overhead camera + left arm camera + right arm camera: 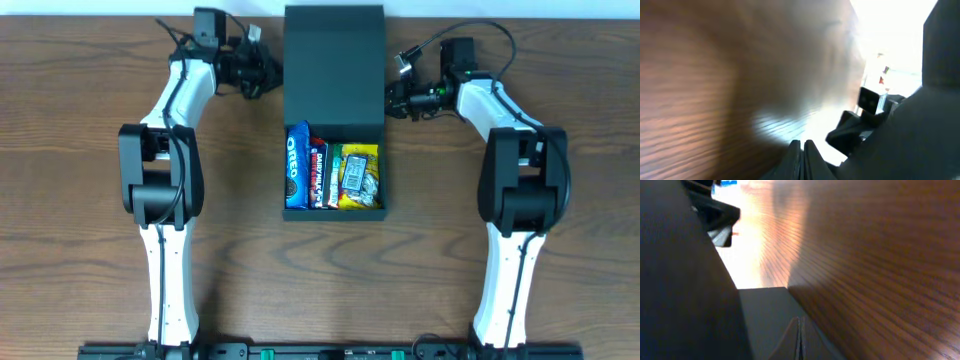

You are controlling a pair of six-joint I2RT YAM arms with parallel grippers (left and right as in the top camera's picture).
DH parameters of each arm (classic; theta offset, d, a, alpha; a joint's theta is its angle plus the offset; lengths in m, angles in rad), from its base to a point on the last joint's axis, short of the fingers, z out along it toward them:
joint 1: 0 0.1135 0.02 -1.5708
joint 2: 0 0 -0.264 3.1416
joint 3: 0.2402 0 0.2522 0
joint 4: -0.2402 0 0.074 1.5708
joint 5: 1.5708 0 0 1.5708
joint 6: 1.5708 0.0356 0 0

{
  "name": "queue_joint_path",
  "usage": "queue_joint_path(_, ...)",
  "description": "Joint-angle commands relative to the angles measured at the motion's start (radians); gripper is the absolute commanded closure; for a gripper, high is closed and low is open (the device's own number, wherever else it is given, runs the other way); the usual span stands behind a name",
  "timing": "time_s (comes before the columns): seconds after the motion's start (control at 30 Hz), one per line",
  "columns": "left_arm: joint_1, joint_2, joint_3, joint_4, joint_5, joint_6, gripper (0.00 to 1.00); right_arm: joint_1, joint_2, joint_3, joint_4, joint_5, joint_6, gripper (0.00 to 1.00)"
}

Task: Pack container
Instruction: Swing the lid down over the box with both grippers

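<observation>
While snack packets (333, 175) are lying inside the container (334, 211) at the table's (90, 200) centre, closing seems the step in hand. The left gripper (270, 75) and right gripper (392, 98) are flanking its open flap lid (334, 65), each just beside an edge, fingers pressed together, holding nothing. Next, folding the lid over probably needs both pushing together.

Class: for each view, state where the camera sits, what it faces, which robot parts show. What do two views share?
Overhead: above the brown wooden table, looking down at the dark matte cardboard box; both arms show.
Left wrist: on left arm, facing the table; shut jaws show.
Right wrist: on right arm, facing the box's side; shut jaws show.
Wrist views share the table.
</observation>
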Motion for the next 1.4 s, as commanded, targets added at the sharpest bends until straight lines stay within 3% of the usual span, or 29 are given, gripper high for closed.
queue_joint_path(0.0, -0.004, -0.008, 0.076, 0.003, 0.103, 0.069, 0.95, -0.002, -0.127, 0.026, 0.003, -0.053, -0.071, 0.98)
queue_joint_path(0.13, -0.005, -0.03, 0.115, 0.002, 0.196, 0.137, 0.94, -0.014, -0.214, 0.026, 0.003, -0.053, -0.094, 0.98)
queue_joint_path(0.33, -0.006, -0.098, 0.119, -0.004, 0.222, 0.183, 0.94, -0.015, -0.316, 0.026, -0.012, -0.053, -0.111, 0.98)
queue_joint_path(0.6, -0.013, -0.227, 0.119, -0.2, 0.209, 0.404, 0.94, 0.012, -0.41, 0.026, -0.244, 0.034, -0.268, 0.98)
queue_joint_path(0.73, -0.035, -0.294, 0.119, -0.426, 0.036, 0.59, 0.94, 0.039, -0.452, 0.026, -0.402, 0.195, -0.355, 0.98)
queue_joint_path(0.9, -0.079, -0.342, 0.119, -0.616, -0.13, 0.718, 0.94, 0.066, -0.496, 0.026, -0.537, 0.35, -0.4, 0.98)
queue_joint_path(1.03, -0.112, -0.36, 0.119, -0.687, -0.237, 0.752, 0.94, 0.076, -0.544, 0.026, -0.61, 0.513, -0.406, 0.99)
queue_joint_path(1.37, -0.12, -0.449, 0.119, -0.717, -0.364, 0.724, 0.94, 0.076, -0.735, 0.026, -0.589, 0.695, -0.402, 0.97)
